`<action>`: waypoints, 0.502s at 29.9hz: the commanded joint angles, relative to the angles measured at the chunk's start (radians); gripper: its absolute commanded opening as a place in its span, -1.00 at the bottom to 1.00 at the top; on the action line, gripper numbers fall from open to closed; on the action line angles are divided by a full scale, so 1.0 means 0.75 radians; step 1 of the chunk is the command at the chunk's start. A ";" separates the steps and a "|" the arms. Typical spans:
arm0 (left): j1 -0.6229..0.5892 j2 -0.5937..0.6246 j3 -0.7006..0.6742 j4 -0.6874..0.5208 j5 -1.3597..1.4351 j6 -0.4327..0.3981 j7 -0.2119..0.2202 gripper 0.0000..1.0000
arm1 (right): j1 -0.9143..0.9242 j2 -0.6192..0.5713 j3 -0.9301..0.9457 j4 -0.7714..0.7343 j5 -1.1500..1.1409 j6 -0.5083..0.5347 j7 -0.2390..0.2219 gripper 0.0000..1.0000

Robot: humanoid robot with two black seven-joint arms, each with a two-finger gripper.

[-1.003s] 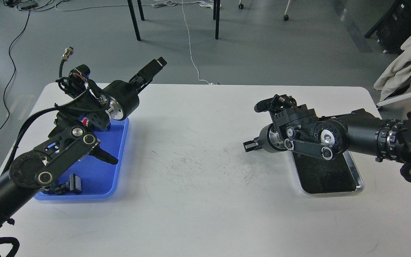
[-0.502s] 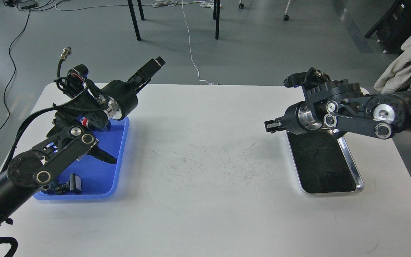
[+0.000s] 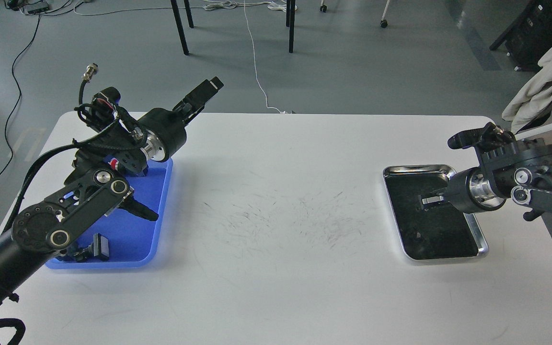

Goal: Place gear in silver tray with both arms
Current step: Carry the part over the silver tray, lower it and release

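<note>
The silver tray [image 3: 482, 239] lies on the white table at the right, with a dark reflective bottom. My right gripper [image 3: 424, 200] points left and hovers over the tray's middle; its fingers are small and close together, and I cannot tell their state. My left gripper [image 3: 206, 93] points up and to the right, past the table's far edge, above the blue tray's far corner; its dark fingers cannot be told apart. I can make out no gear for certain. A small light spot [image 3: 417, 235] shows on the silver tray's bottom.
A blue plastic tray [image 3: 156, 239] sits at the left, partly under my left arm, with a black part [image 3: 97, 247] in its near corner. Table legs, cables and a draped cloth [image 3: 549, 81] stand beyond the table.
My right arm has drawn back to the right, uncovering the silver tray's far end; its gripper moved from left of the tray to over its middle. My left arm has barely moved.
</note>
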 commanded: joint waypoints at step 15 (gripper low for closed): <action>0.000 -0.002 0.000 0.008 0.000 0.000 -0.002 0.95 | -0.059 0.006 -0.008 -0.012 -0.050 0.019 0.004 0.55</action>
